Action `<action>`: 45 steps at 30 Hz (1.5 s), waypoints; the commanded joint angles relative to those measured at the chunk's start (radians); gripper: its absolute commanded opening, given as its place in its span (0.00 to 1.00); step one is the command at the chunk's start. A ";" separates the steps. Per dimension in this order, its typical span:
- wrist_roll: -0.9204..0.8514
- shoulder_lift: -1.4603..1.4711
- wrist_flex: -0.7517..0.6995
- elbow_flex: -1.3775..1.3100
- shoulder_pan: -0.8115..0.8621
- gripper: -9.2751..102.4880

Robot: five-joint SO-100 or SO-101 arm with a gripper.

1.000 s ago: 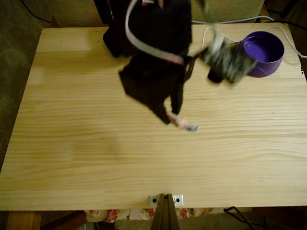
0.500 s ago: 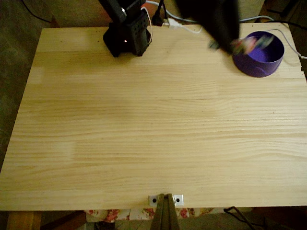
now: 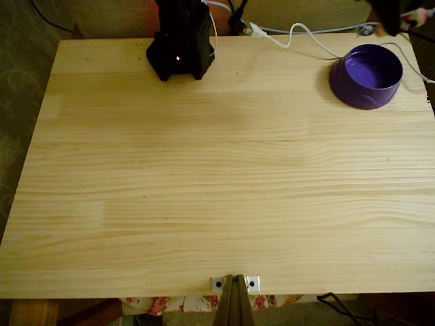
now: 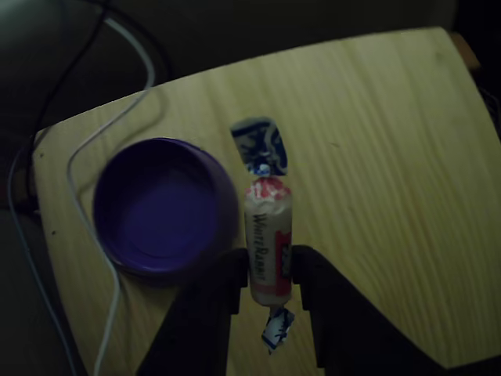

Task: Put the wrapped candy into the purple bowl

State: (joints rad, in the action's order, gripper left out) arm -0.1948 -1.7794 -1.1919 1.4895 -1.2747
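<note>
In the other view the pincer (image 4: 268, 274) enters from the bottom edge, its two dark fingers (image 4: 219, 290) clenched on the candy (image 4: 268, 239), which stands upright between them: the lower twist pokes out below the fingertips, the blue-and-white upper twist rises above them. The candy hangs over the bench (image 4: 376, 157), clear of the wood, with the bowl (image 4: 160, 207) just left of the pincer and lower down; its inside looks bare. Beyond the bowl a white cable (image 4: 109, 129) curls along the bench's far corner and off the edge. In the fixed view the pincer (image 3: 408, 17) shows at the top right corner, above and behind the bowl (image 3: 367, 73), a bit of the candy (image 3: 414, 15) pale at its tip. The arm's black base (image 3: 180, 51) stands far to the pincer's left at the bench's (image 3: 204, 190) back edge, a cable (image 3: 292, 34) lying between them.
</note>
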 commanded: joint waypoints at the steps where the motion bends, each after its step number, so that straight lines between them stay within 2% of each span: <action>1: 0.003 0.063 0.048 -0.150 -0.057 0.09; 8: 0.011 0.239 0.100 -0.276 -0.129 0.09; 24: -0.037 0.419 0.130 -0.293 -0.183 0.09; 40: -0.018 0.382 0.126 -0.268 -0.187 0.22; 45: -0.014 0.359 0.127 -0.259 -0.183 0.22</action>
State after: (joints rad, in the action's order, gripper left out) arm -0.2178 -1.3284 -1.0799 1.2824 -1.4511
